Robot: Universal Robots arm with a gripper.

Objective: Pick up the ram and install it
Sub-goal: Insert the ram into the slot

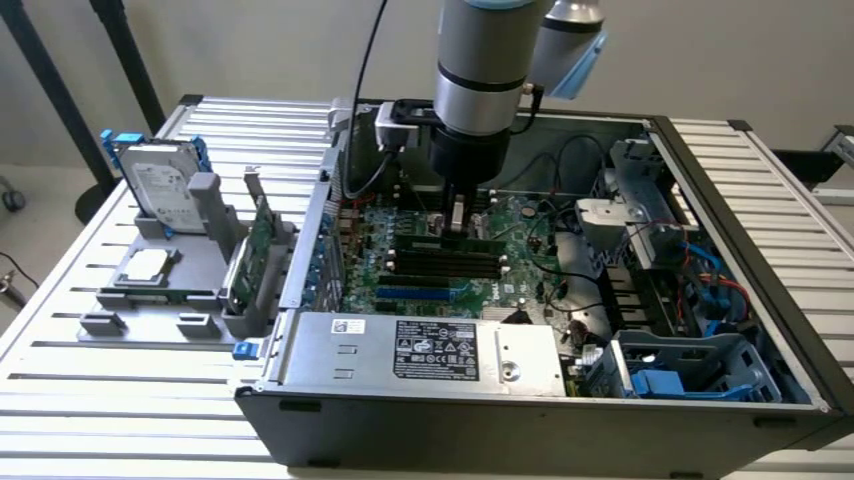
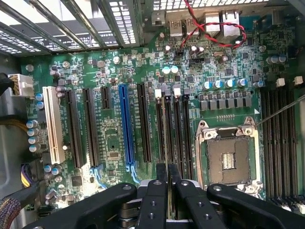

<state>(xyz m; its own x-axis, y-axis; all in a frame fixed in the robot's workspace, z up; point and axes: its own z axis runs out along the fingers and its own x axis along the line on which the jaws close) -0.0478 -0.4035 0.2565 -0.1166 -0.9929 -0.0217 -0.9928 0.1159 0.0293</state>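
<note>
Inside the open computer case (image 1: 747, 400), above the motherboard (image 2: 114, 143): gripper (image 1: 458, 222) lowered, jaws nearly together, pinching the ram (image 2: 169, 143) edge-on. Ram over the black memory slots (image 1: 447, 262), at about 12 o'clock of that bank. Judged step: seating. Calls for exact alignment, then straight downward pressure.
</note>
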